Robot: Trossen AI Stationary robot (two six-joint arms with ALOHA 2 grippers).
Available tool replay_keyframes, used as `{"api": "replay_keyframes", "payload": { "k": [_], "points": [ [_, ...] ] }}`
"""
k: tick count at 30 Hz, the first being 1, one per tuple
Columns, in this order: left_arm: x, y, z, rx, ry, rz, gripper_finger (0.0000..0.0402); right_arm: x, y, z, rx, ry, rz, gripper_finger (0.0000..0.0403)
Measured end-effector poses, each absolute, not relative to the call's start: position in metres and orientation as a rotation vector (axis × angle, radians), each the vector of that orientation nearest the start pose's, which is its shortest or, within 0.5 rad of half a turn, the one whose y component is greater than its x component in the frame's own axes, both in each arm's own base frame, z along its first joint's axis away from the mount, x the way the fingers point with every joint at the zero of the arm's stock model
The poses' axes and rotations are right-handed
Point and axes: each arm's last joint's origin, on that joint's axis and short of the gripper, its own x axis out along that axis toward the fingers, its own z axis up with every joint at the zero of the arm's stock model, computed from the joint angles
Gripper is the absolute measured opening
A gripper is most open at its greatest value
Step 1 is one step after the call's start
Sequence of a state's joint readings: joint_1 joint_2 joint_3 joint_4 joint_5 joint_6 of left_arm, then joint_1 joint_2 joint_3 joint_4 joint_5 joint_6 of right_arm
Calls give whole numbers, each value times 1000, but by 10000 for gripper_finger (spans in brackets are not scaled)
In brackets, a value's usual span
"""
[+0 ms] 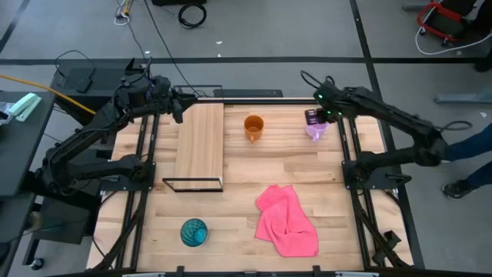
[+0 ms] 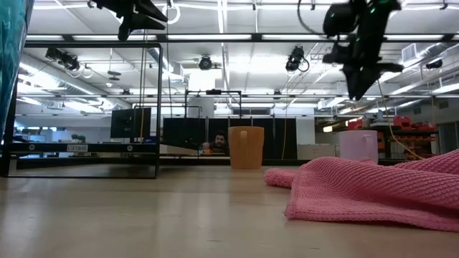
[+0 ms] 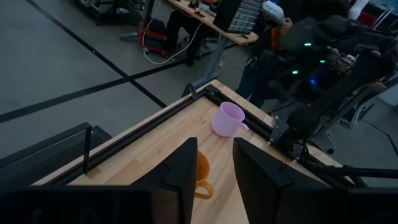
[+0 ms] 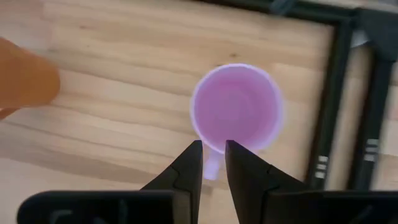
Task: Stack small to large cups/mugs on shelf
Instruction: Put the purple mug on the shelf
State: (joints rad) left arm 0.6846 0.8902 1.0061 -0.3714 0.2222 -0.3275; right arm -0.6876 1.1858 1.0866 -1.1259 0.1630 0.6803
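Purple mug: the purple mug [image 1: 316,131] stands upright on the far right part of the table [image 1: 307,177], well apart from the shelf.
Handle: in the right wrist view the handle [image 4: 211,163] sticks out from the mug's side toward the pincer's two tips, so the mug's long way points at the pincer.
Right pincer: the right gripper [image 4: 213,155] hangs right above the purple mug, tips down. Its two tips are a little apart, with the gap over the handle, and it holds nothing.
Which way to go: I think straight down is the way, so the tips end up on both sides of the handle.
Nearer arm: the right arm is much nearer to this mug than the left arm.
Left pincer: the left gripper [image 1: 178,105] waits at the far end of the shelf [image 1: 201,146]. Its tips are apart and it holds nothing.
Orange mug: the orange mug [image 1: 254,127] stands between the shelf and the purple mug.
Teal cup: the teal cup [image 1: 193,232] stands near the front left, near the shelf's front end.
Pink cloth: the pink cloth [image 1: 288,221] lies near the front, right of the teal cup.
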Motion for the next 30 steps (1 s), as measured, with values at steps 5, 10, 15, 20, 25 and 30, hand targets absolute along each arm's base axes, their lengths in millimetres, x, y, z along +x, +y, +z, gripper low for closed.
{"api": "replay_keyframes", "payload": {
  "k": [5,10,15,20,25,30],
  "points": [
    [146,111,372,-433,155,495,114,161,-157,275,916,986,-1178,77],
    [146,111,372,-432,155,495,110,166,-169,262,973,1024,-1148,77],
    [146,111,372,-432,155,495,114,177,-179,255,977,980,-1108,77],
    [146,111,372,-432,156,495,111,182,-183,246,989,1016,-1108,77],
    [146,111,372,-427,158,495,112,186,-187,236,995,1060,-1112,77],
    [146,111,372,-424,159,495,114,186,-189,234,973,1071,-1129,77]
  ]
}}
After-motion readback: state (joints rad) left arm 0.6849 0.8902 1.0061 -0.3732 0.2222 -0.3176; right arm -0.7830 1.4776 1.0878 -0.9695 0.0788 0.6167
